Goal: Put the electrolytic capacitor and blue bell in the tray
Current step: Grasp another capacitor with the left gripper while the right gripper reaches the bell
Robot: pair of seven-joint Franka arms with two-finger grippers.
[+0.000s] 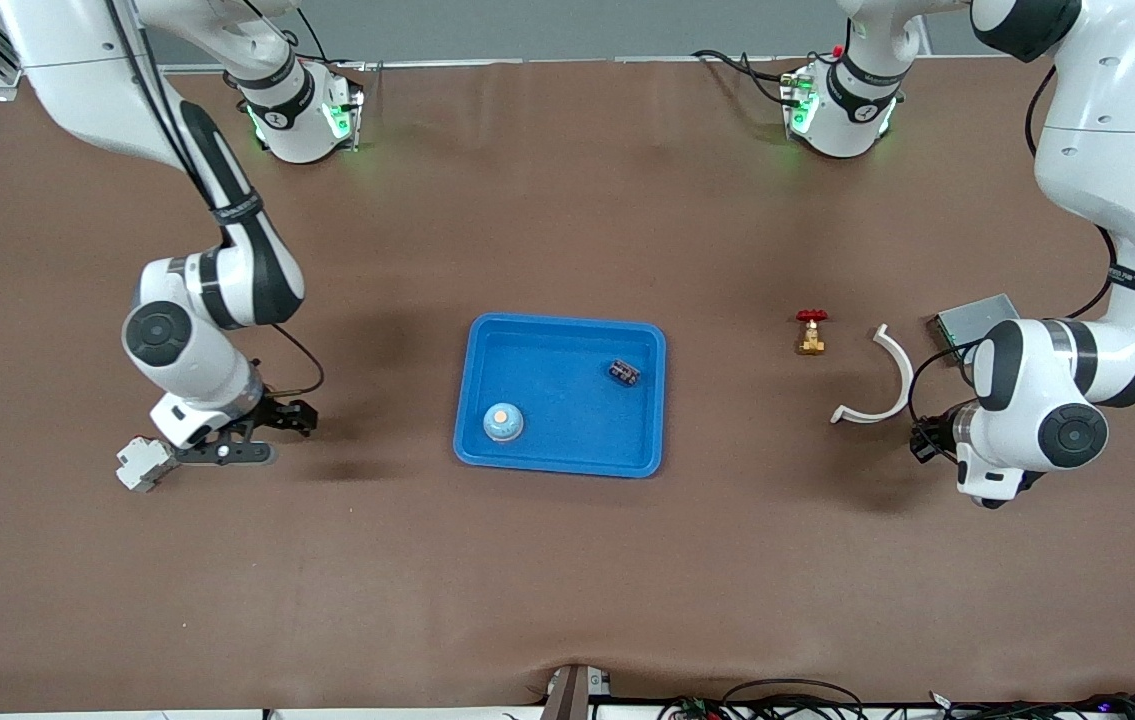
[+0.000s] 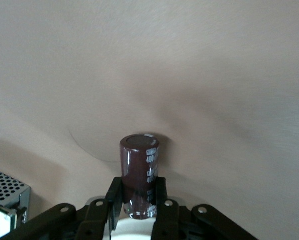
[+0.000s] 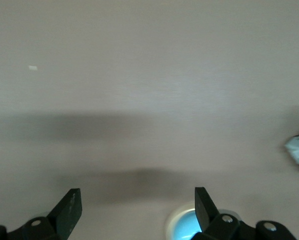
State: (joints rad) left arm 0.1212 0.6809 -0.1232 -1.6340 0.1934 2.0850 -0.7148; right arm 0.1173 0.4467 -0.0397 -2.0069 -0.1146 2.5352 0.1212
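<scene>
Toward the left arm's end of the worktop (image 1: pixel 567 600) from the tray (image 1: pixel 567 322), my left end effector (image 2: pixel 138 187) is closed narrow on a brown capacitor (image 2: pixel 139 170). The fingers pinch the lower part of its barrel, and the flat cap end sticks out past them. I cannot tell whether it is standing on the worktop or lifted clear. The grey metal box (image 1: pixel 972 318) is close beside this end effector.

The blue bell (image 1: pixel 503 422) sits inside the tray, in the corner nearer the front camera on the right arm's side. A small dark part (image 1: pixel 624 372) lies in the tray's corner farther from the camera on the left arm's side; it may be another capacitor, but I cannot tell. My right end effector (image 3: pixel 137 192) is moving with its fingers wide and holding nothing, over the worktop close by another blue bell, toward the right arm's end from the tray.

I judge the capacitor to be light and stiff. Its smooth round sleeve could slip or twist, so a square hold across the middle of the barrel seems safest. Once laid down it would probably roll. The bell looks light, hard and domed, so if it needs moving I would take it across its base.

A red-handled valve (image 1: pixel 811 332) and a white curved piece (image 1: pixel 882 385) lie between my left end effector and the tray. I would carry the capacitor above them and over the tray's raised rim. The floor of the tray between the bell and the dark part is open for setting it down.
</scene>
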